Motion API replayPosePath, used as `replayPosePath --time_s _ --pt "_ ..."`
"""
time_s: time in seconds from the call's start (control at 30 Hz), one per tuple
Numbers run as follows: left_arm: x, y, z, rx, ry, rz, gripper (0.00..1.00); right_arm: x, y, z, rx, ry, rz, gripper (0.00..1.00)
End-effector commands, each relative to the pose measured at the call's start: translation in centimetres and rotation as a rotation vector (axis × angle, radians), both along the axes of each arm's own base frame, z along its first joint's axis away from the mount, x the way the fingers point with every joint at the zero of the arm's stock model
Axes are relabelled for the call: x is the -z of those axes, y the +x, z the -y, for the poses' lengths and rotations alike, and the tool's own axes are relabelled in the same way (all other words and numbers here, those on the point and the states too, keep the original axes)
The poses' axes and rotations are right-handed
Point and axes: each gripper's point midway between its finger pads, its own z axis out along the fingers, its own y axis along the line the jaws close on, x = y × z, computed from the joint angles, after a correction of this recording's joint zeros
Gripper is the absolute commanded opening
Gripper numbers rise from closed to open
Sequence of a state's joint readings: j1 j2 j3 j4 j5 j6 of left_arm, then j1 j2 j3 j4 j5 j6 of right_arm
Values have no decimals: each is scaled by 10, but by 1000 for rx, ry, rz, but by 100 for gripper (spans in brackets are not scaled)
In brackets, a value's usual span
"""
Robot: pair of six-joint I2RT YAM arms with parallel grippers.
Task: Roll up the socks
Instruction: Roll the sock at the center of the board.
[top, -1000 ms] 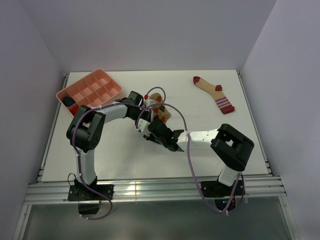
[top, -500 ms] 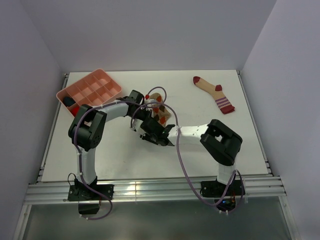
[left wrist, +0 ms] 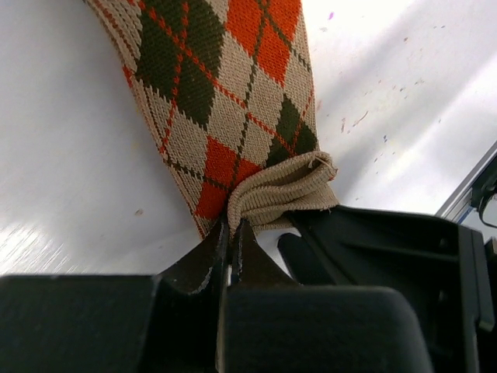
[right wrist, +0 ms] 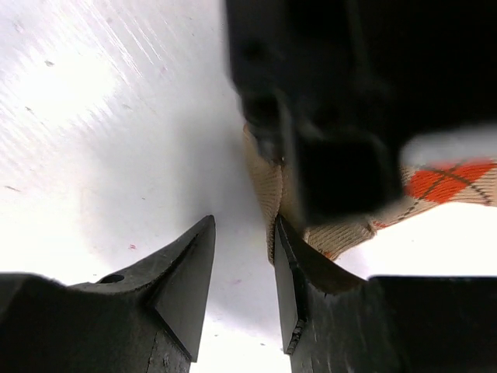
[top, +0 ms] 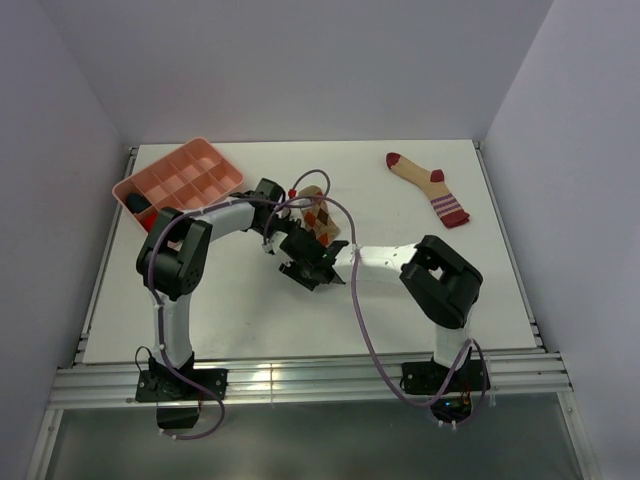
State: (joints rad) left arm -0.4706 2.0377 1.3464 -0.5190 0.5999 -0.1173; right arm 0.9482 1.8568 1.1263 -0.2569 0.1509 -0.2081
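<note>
Tan cuff of the argyle sock (left wrist: pixel 233 101) is clamped in the left end effector (left wrist: pixel 231 229), the body lying flat ahead of it. The right end effector (right wrist: pixel 245 227) stands half apart, empty, just beside this cuff; I think a careless pull can free the thin fold

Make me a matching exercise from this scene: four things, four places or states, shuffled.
1. brown-orange-tan argyle fabric sock
2. tan fabric sock with striped cuff
3. pink plastic compartment tray
4. right pincer

a. far left corner of the white table
b. open, nothing between its fingers
c. lying flat alone, far right
d. pinched by the shut left pincer

Pairs: 1-d, 2-c, 3-a, 4-b
</note>
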Motion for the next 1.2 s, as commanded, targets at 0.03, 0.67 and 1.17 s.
replayPosePath --time_s 0.03,0.67,1.17 --pt "32 -9 -40 21 168 -36 0 -4 -9 -15 34 110 -109 44" --pt "14 11 -45 58 155 -3 0 -48 24 -27 -55 245 161 51" --pt "16 8 -39 57 126 -10 0 -18 36 -14 -3 304 50 45"
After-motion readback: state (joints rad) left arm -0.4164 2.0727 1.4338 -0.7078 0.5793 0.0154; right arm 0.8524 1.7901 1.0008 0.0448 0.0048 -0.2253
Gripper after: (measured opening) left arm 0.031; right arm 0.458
